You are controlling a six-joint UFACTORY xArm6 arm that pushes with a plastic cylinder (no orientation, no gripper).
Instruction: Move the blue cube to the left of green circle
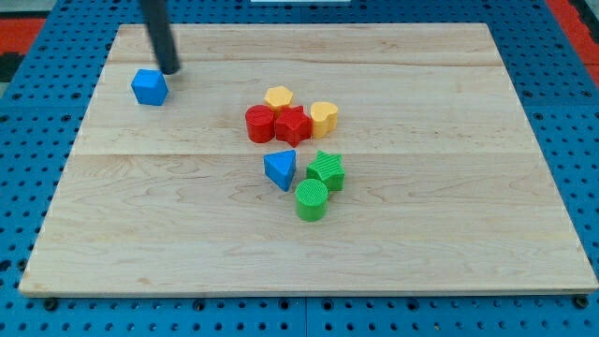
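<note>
Green circle (312,199): a ribbed cylinder, lowest of the blocks in the view, standing on the wooden board (449,234) a little below centre. Its left side is bare board for a long way.

Green block (327,169): ribbed, angular, shape not fully clear; just above and to the right of the green circle, touching or nearly so.

Blue triangle (280,169): a wedge, up and to the left of the green circle, just beside the green block.

Red pair: a red cylinder (259,123) and a red star-like block (292,124), side by side near the board's centre.

Yellow pair: a yellow hexagon-like block (279,97) behind the reds; a yellow block (324,117), perhaps heart-shaped, at their right.

Blue cube (150,87): the task's thing, alone near the board's top left, well apart from the cluster.

Tip (169,70): the end of the dark rod, just above and to the right of the blue cube, close beside it; contact cannot be told. The arm carries no gripper, so nothing is grasped or released.

Step in hand, by judgement: the approach, with the push not yet made. From this side a push would send the cube down and left, away from the goal. The next move calls for the tip to round the cube to its upper-left face, then drive it down and right, passing below the blue triangle to stop left of the green circle.
</note>
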